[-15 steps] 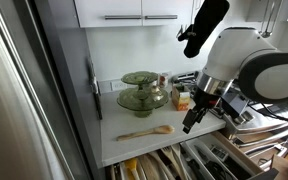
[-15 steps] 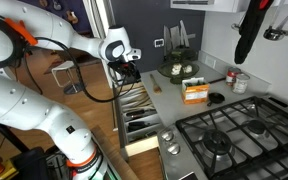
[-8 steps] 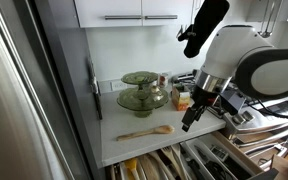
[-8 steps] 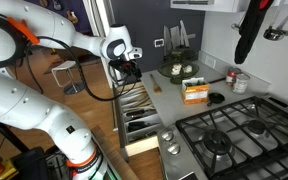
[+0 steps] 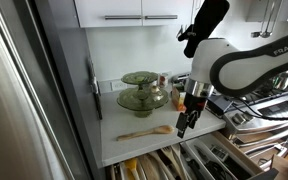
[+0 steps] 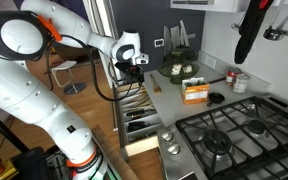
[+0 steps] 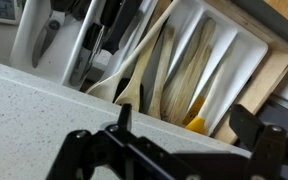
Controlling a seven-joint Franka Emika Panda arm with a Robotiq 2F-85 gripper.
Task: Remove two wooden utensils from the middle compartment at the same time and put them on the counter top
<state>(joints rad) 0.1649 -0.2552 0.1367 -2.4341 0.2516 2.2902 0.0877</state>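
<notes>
Several wooden utensils (image 7: 169, 78) lie side by side in the middle compartment (image 7: 186, 50) of the white divided tray in the open drawer. In the wrist view my gripper (image 7: 189, 135) is open and empty, with its dark fingers spread wide. It hangs over the front edge of the white counter top (image 7: 44, 110), above the drawer. In both exterior views the gripper (image 5: 184, 124) (image 6: 136, 74) hovers over the counter edge by the open drawer (image 6: 139, 115). The counter top (image 5: 134, 146) shows there too.
A slim wooden spoon (image 5: 144, 132) lies on the counter. Two green glass dishes (image 5: 142, 95) stand behind it. A box (image 6: 195, 93) and the gas hob (image 6: 234, 135) are further along. A yellow-handled tool (image 7: 197, 120) and dark-handled utensils (image 7: 104, 40) fill other slots.
The arm has swung along the counter edge, closer to the wooden spoon, and dropped slightly. The gripper stays open and empty.
</notes>
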